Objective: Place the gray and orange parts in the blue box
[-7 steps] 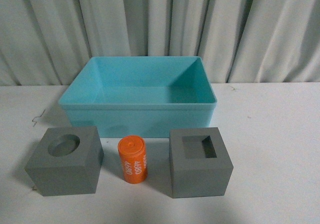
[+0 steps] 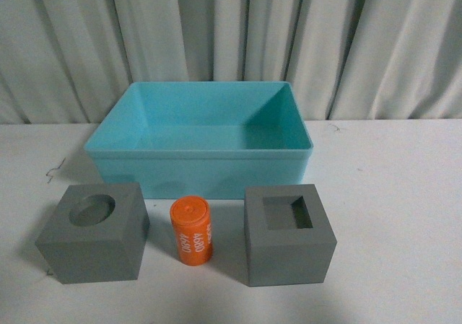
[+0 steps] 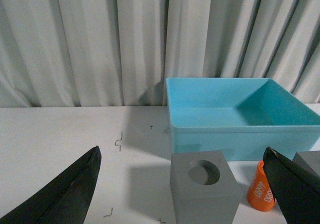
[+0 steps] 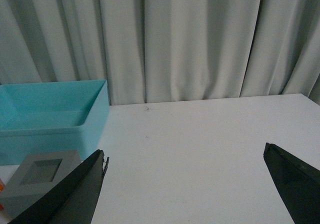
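- The left gripper [image 3: 182, 151] has its two black fingers [image 3: 70, 189] spread wide apart, holding nothing. It hovers above the table [image 2: 404, 194], facing the round-recess cube [image 2: 94, 241].
- The right gripper [image 4: 185, 151] is likewise wide apart and empty, over bare table towards the right edge.
- The blue box [image 2: 198, 169] is empty and sits centrally, towards the far edge, in front of a pale curtain [image 2: 216, 28].
- Three parts stand in a row just before the box's near wall. The round-recess cube is on the left, the orange cylinder [image 2: 191, 231] stands upright in the middle, and the square-recess cube [image 2: 289, 244] is on the right. None touch.
- The cubes look rigid, matte and probably not slippery. Being wide, each is best clamped across two opposite flat sides.
- The cylinder looks smoother and might roll if toppled, so grip it mid-height.
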Motion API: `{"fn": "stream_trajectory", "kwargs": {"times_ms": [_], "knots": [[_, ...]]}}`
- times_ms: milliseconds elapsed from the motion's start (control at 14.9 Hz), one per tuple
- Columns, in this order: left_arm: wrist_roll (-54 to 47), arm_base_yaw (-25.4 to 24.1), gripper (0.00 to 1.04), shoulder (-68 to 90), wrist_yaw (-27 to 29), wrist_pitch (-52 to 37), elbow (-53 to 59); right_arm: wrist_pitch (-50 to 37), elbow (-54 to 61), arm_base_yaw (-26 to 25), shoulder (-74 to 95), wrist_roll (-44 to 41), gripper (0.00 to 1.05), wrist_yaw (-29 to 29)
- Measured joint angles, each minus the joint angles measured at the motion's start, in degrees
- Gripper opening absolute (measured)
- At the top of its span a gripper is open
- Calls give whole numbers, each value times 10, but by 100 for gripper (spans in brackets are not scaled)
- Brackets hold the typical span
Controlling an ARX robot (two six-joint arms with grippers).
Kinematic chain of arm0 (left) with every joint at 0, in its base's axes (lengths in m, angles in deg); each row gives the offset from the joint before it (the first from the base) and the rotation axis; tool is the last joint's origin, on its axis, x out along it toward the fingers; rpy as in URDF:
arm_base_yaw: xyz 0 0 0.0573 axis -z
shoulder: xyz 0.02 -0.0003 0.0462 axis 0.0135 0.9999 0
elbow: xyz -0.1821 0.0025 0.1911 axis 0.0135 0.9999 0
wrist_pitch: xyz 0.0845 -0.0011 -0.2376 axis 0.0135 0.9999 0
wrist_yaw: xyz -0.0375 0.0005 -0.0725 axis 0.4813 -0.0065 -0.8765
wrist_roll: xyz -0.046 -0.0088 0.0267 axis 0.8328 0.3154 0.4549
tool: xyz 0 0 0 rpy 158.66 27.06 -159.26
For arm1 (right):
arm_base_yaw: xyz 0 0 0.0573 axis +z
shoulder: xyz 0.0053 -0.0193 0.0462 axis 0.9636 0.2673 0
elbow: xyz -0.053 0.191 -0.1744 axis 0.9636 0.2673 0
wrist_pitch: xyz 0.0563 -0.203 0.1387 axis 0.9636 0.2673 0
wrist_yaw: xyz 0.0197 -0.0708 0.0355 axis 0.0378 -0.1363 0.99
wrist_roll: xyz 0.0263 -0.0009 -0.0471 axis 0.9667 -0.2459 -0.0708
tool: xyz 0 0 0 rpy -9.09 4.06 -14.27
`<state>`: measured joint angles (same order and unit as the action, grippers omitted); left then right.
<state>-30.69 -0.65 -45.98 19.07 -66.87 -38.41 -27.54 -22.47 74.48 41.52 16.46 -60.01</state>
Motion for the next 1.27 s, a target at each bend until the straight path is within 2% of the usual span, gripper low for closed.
{"fn": "stream_trajectory", "kwargs": {"times_ms": [1273], "knots": [[0, 0, 98, 0, 0, 0, 0, 0, 0, 0, 0, 0, 98, 0]]}}
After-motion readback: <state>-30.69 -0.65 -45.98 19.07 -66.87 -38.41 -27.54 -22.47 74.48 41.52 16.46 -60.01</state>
